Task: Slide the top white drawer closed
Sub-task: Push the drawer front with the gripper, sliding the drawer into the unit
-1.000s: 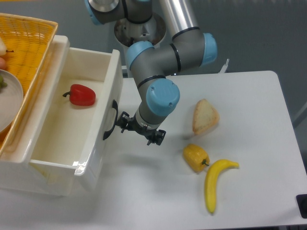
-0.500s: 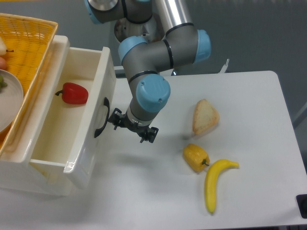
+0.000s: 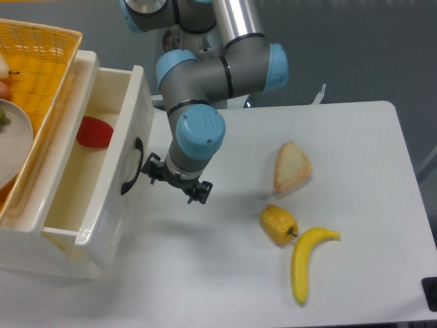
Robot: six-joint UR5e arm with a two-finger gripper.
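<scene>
Pushing with the gripper [image 3: 173, 182] against the drawer [image 3: 113, 198] front by its black handle [image 3: 131, 166], I judged the job about half done: the tray stood partly out of the cabinet, a red pepper [image 3: 94, 132] visible inside. I could tell the fingers were apart. What remained was shoving it fully home

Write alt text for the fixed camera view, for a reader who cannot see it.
A robot arm's pincer sits against the handle side of the top white drawer, partly open with a red pepper inside. On the white table lie bread, a yellow pepper and a banana.
</scene>
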